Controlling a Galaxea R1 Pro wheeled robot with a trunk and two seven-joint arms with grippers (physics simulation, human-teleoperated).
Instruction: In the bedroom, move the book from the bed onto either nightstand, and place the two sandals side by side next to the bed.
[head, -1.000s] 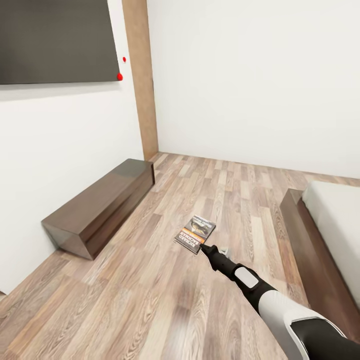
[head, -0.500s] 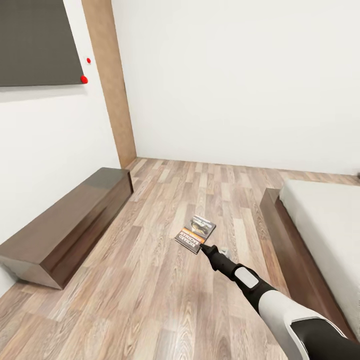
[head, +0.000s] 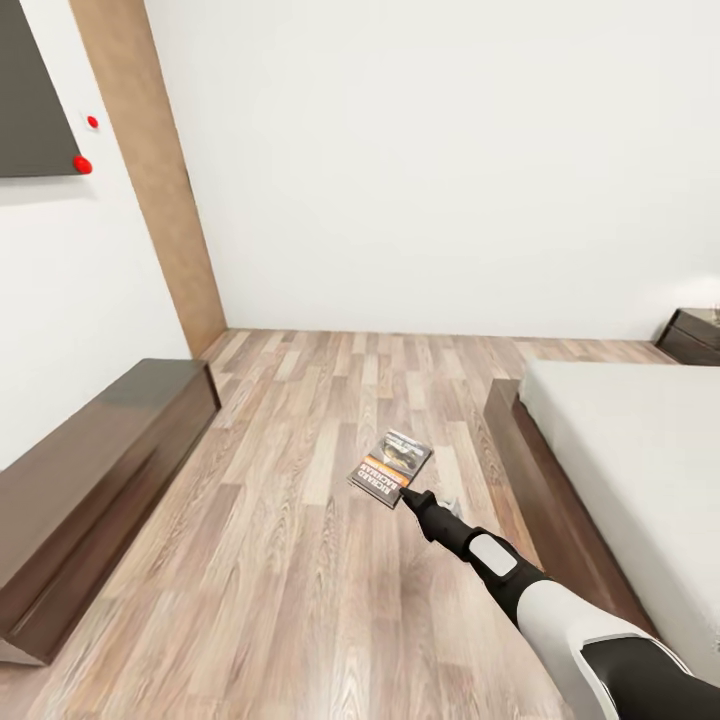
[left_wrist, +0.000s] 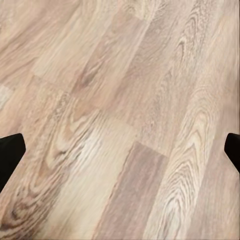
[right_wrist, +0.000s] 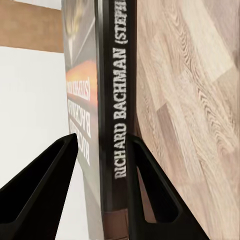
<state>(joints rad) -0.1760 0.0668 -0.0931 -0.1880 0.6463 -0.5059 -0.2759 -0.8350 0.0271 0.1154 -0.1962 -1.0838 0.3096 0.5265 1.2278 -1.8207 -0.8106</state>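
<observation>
R gripper (head: 408, 497) is squeezed on the book (head: 391, 467), L fingers (left_wrist: 10, 155) spread wide w/ nothing; hold tight and carry it past the bed (head: 620, 460) to the nightstand (head: 692, 336) behind it.

Count on inspection: one book (head: 391, 468), one bed (head: 620, 470) at right, one nightstand (head: 692, 336) far right, one long low cabinet (head: 90, 480) at left, two red wall dots (head: 82, 164).
</observation>
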